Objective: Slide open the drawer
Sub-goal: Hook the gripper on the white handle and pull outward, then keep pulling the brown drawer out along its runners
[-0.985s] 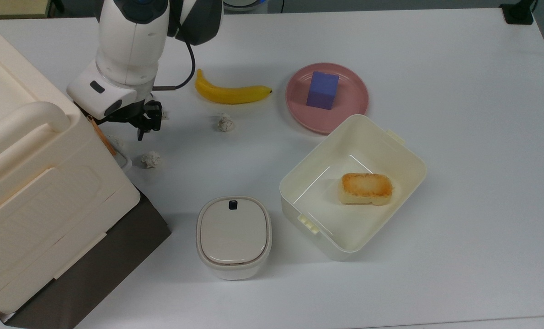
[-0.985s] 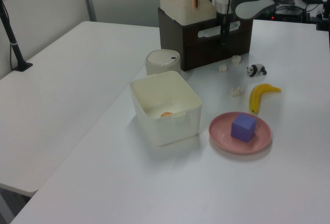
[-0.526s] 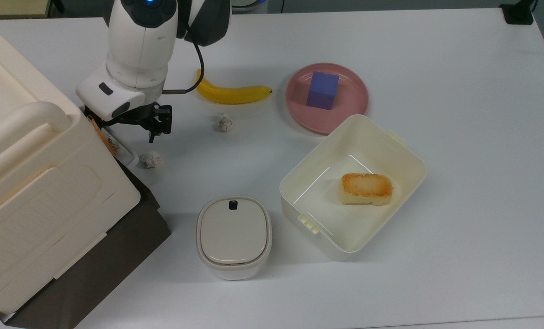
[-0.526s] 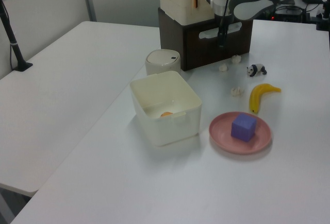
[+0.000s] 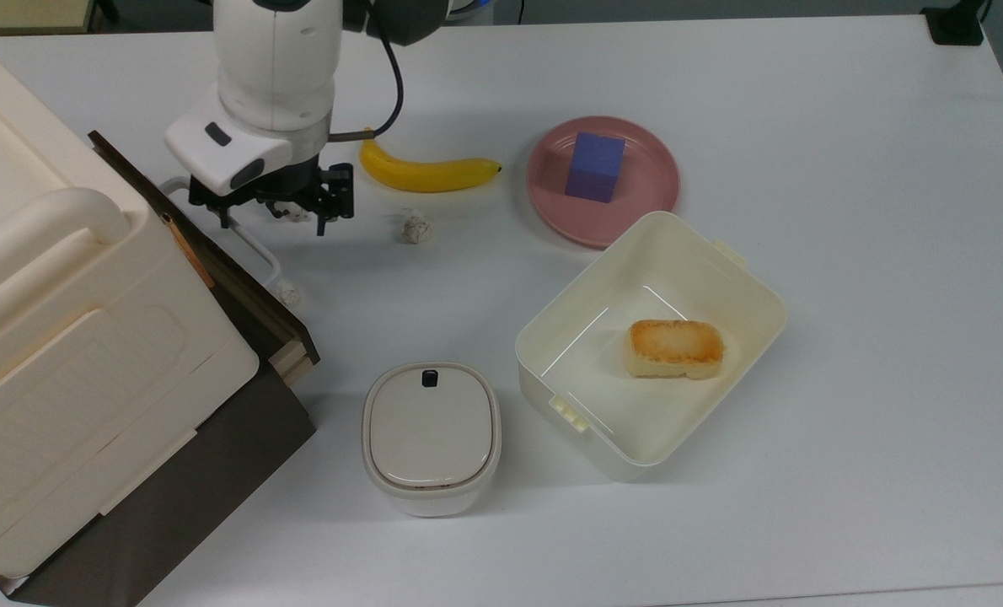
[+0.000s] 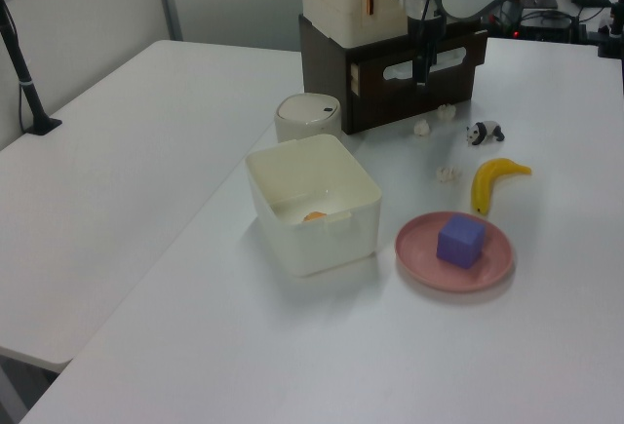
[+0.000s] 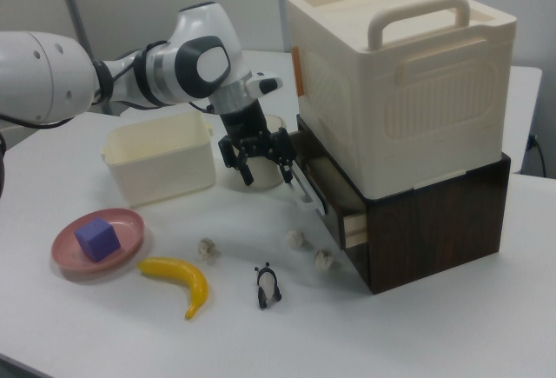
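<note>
The drawer (image 5: 249, 295) stands partly pulled out of the dark brown cabinet (image 7: 434, 222) under the large cream box. Its dark front panel (image 6: 458, 58) runs diagonally in the top view, and a light wood side (image 7: 354, 222) is exposed. The white loop handle (image 5: 257, 249) juts from the front panel. My gripper (image 5: 272, 221) hangs at the handle's middle, pointing down, with its fingers spread apart. In the right view the gripper (image 7: 265, 172) is just left of the handle (image 7: 304, 189). Whether a finger touches the handle is unclear.
A large cream box (image 5: 63, 337) sits on the cabinet. Nearby lie crumpled paper balls (image 5: 415, 228), a banana (image 5: 426, 173) and a panda toy (image 7: 268, 284). A lidded pot (image 5: 431, 434), a cream tub (image 5: 552, 354) with bread, and a pink plate (image 5: 645, 194) with a blue cube stand further out.
The drawer has slid out from the cabinet, showing its front panel edge and wood side. My gripper has moved with the handle towards the top view's right and upward.
</note>
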You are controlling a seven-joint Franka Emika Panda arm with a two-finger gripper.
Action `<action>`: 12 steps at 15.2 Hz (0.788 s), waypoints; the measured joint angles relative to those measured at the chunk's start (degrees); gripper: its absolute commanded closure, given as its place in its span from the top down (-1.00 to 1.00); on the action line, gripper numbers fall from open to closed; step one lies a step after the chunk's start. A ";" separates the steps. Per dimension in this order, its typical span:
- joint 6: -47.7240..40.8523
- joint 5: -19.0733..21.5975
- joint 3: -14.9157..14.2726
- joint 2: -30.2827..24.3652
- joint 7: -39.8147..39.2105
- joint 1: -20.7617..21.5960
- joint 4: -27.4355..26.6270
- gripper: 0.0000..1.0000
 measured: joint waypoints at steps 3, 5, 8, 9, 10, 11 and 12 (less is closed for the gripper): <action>-1.70 0.45 0.84 -0.28 0.26 0.02 -0.06 1.00; -1.81 0.46 0.93 -0.25 0.25 0.02 -0.31 1.00; -2.15 0.43 0.93 -0.24 -6.17 0.00 -0.39 1.00; -2.51 0.43 0.93 -0.35 -10.52 -0.05 -0.36 1.00; -2.56 0.43 0.91 -0.42 -14.68 -0.15 -0.31 1.00; -2.56 0.43 0.86 -0.43 -17.91 -0.26 -0.25 1.00; -2.56 0.43 0.78 -0.44 -20.00 -0.33 -0.22 1.00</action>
